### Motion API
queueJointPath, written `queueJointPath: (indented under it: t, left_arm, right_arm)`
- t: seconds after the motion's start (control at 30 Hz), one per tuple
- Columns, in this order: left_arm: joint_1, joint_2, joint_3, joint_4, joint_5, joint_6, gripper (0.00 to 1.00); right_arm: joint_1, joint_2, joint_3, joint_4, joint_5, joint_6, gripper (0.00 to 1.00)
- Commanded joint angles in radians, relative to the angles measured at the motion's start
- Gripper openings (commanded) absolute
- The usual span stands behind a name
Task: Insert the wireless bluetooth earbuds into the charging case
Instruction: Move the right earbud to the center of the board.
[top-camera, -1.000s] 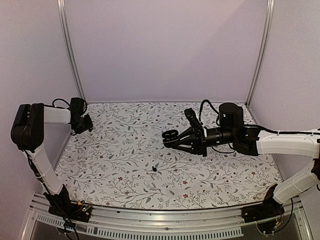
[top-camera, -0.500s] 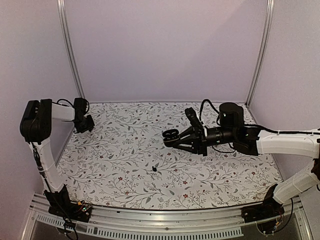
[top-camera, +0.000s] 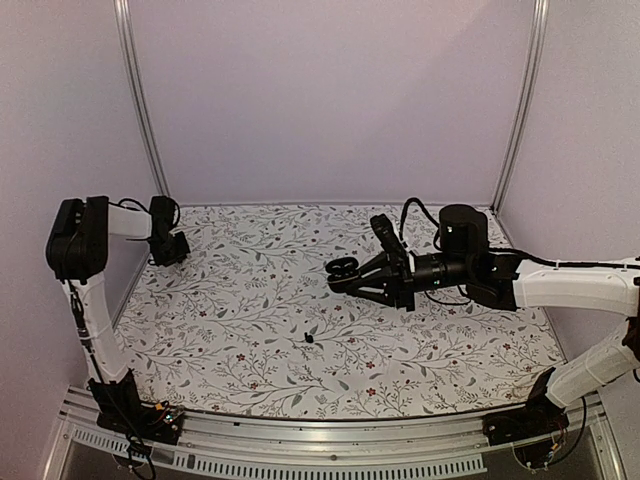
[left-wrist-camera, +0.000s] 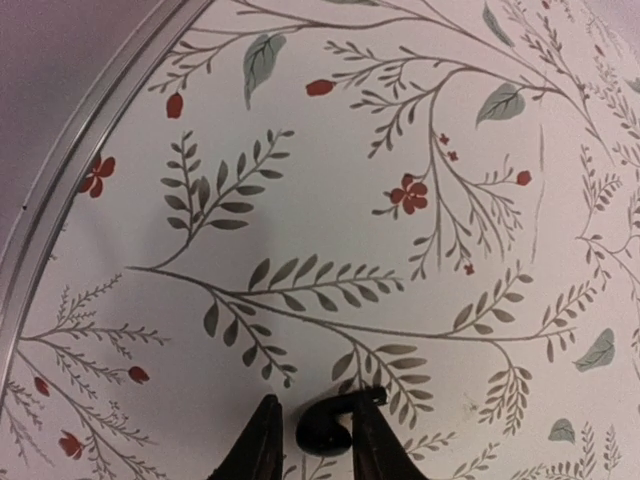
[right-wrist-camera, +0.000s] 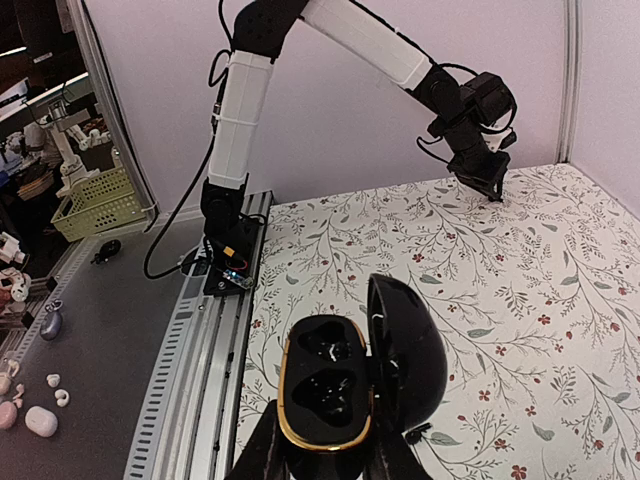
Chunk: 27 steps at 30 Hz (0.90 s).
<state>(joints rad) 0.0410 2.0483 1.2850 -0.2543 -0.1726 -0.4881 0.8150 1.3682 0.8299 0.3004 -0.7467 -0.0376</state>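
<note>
Your right gripper (right-wrist-camera: 325, 455) is closed on the charging case (right-wrist-camera: 320, 395) and holds it in the air above the patterned cloth (top-camera: 250, 300), a little to the right of the middle of the table. The case is open. Its lid (right-wrist-camera: 405, 350) stands up at the right side in the right wrist view, and the base, with a gold rim, faces that camera. You see two glossy black hollows in the base, but I cannot tell if anything sits inside them.

Your left gripper (top-camera: 168, 248) is at the far left corner of the cloth, pointing down, well apart from the case. A metal rail (left-wrist-camera: 80, 190) runs along the edge of the cloth just beside it. In the left wrist view the first earbud (left-wrist-camera: 325, 428) sits between the two fingertips (left-wrist-camera: 262, 445), low over the cloth. It touches the fingertip on the right of that picture, and a thin pale gap shows on the other side, so you cannot tell if the jaws pinch it already.

The second earbud (top-camera: 309, 338) lies free on the cloth near the front middle, between the two arms. Nothing touches it.
</note>
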Motion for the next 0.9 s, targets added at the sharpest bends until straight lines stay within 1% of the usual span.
queueJointPath:
  t: [0.0,0.1,0.4,0.57,0.6,0.77,0.87]
  left_arm:
    - [0.016,0.036,0.041,-0.034,0.024,0.020,0.23]
    - [0.019,0.056,0.062,-0.050,0.035,0.024,0.22]
    - [0.011,0.047,0.048,-0.040,0.083,0.036,0.09]
    - [-0.037,0.006,-0.002,-0.017,0.095,0.061,0.07]
    - [-0.066,-0.007,-0.023,-0.017,0.120,0.069,0.05]
    - [-0.132,-0.073,-0.080,0.004,0.162,0.091,0.04]
    - [-0.158,-0.106,-0.105,0.008,0.241,0.105,0.04]
  right_arm:
    - [-0.007,-0.015,-0.009,0.028,-0.008,0.005,0.00]
    - [-0.008,-0.021,-0.011,0.026,-0.005,0.003,0.00]
    - [-0.007,-0.027,-0.012,0.026,-0.002,0.001,0.00]
    - [-0.008,-0.035,-0.015,0.026,0.000,0.000,0.00]
    - [-0.008,-0.042,-0.018,0.025,0.008,0.001,0.00]
    - [-0.008,-0.053,-0.027,0.025,0.012,0.001,0.00]
    - [-0.009,-0.057,-0.031,0.026,0.014,0.002,0.00]
